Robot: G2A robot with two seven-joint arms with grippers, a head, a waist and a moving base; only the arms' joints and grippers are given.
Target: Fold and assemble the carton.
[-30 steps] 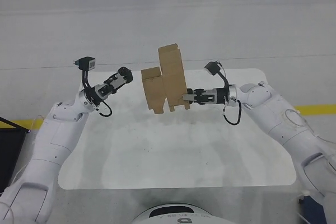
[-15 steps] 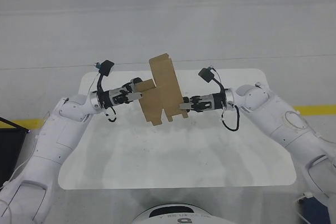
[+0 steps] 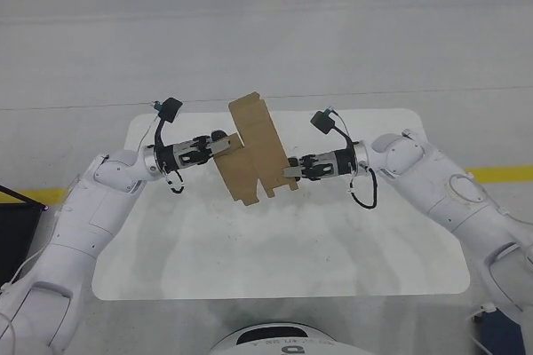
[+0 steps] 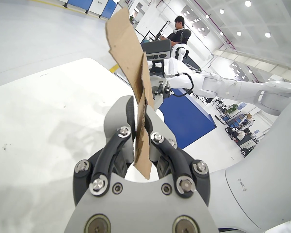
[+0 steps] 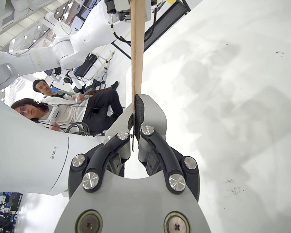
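Observation:
A flat brown carton [image 3: 253, 151] is held up in the air over the far middle of the white table [image 3: 284, 257], tilted, between both arms. My left gripper [image 3: 222, 145] is shut on a flap at the carton's left edge; in the left wrist view the carton [image 4: 135, 93] runs edge-on between the left gripper [image 4: 141, 116] pads. My right gripper [image 3: 290, 170] is shut on the carton's lower right edge. In the right wrist view the carton [image 5: 137, 37] rises as a thin strip from the right gripper [image 5: 135, 109], with the other arm's gripper [image 5: 126, 3] at its far end.
A dark rack [image 3: 0, 222] stands off the table's left side. A yellow floor line [image 3: 506, 173] shows on both sides of the table.
The carton has tilted a little further and shifted slightly left and down. The left gripper, open and apart from the carton one second ago, has closed on its left flap.

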